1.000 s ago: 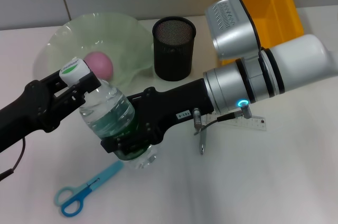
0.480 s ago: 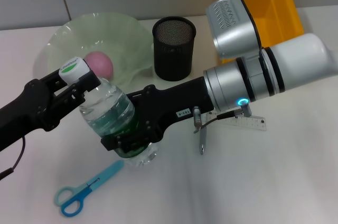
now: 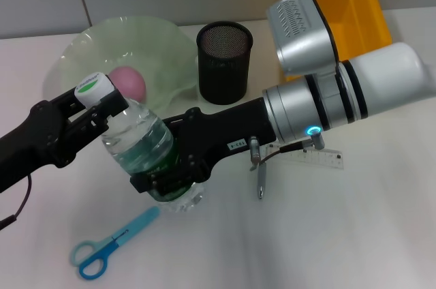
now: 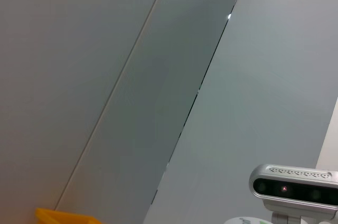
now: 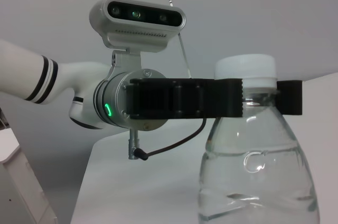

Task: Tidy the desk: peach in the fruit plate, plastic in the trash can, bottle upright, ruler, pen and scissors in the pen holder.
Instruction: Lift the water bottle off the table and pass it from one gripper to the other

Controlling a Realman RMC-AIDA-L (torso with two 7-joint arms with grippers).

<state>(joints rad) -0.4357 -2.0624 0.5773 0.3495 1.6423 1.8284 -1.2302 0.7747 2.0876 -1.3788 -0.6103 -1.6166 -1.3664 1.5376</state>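
At frame centre-left, left gripper [image 3: 102,113] clamps the water bottle [image 3: 139,142] neck; right gripper [image 3: 167,176] grips its lower body, the bottle tilted

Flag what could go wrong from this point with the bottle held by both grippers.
1. The bottle is tilted, with the left gripper at its neck and the right gripper low on its body; letting go now could tip it.
2. If it falls, it could roll onto the scissors or pen nearby.
3. The right arm lies over the ruler and could drag it.
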